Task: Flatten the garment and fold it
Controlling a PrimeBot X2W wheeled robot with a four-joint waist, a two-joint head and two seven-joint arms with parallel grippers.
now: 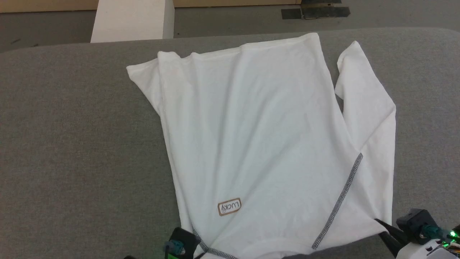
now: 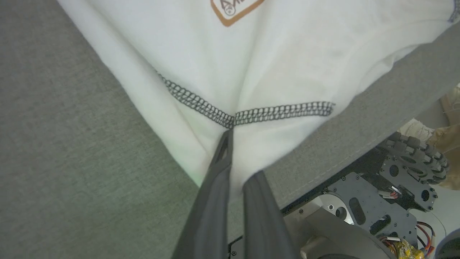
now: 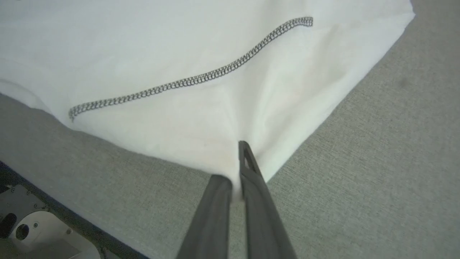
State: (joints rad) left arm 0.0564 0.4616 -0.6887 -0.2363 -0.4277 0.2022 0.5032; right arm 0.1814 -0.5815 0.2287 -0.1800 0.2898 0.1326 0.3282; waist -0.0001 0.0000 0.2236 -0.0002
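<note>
Left gripper clamped on garment near edge, at grey seam junction. Right gripper pinched tight on near right corner. Both grips sit level, equally close to cloth. LUCKY patch just beyond left gripper. Garment spreads ahead of both on grey table, long axis running away from fingertips, far hem drifting toward left gripper's side. Sleeve doubled ahead of right gripper. Judgement: next pull goes backward and apart to tauten.

The white shirt lies spread, mildly wrinkled, on the grey table, its brown-bordered LUCKY patch near the close edge.
</note>
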